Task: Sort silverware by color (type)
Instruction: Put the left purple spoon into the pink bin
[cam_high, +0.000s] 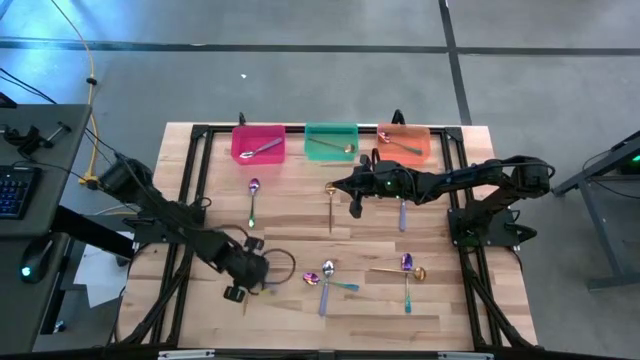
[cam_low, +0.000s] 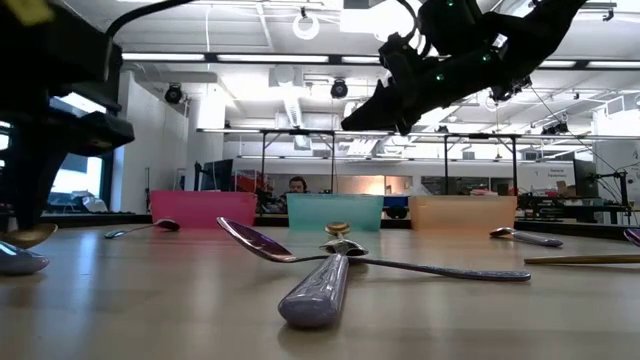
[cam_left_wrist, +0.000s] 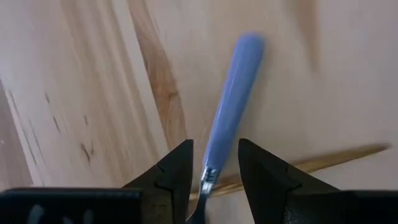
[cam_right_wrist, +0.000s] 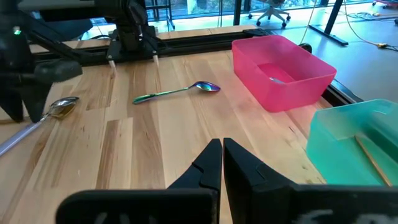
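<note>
Left gripper apart, straddling lavender-handled spoon, apparently mid-pick. Next: clamp, lift, carry to bin. Right gripper together, idle above table centre.

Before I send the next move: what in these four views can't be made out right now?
- Left end effector: the left wrist view shows its open fingers astride a lavender-handled spoon, but the spoon's bowl is cut off at the picture's edge.
- Same end effector in the high view: arm and cable hide what lies under it.
- Pink bin, low view: its wall hides the contents.
- Right end effector: shut, empty.
</note>
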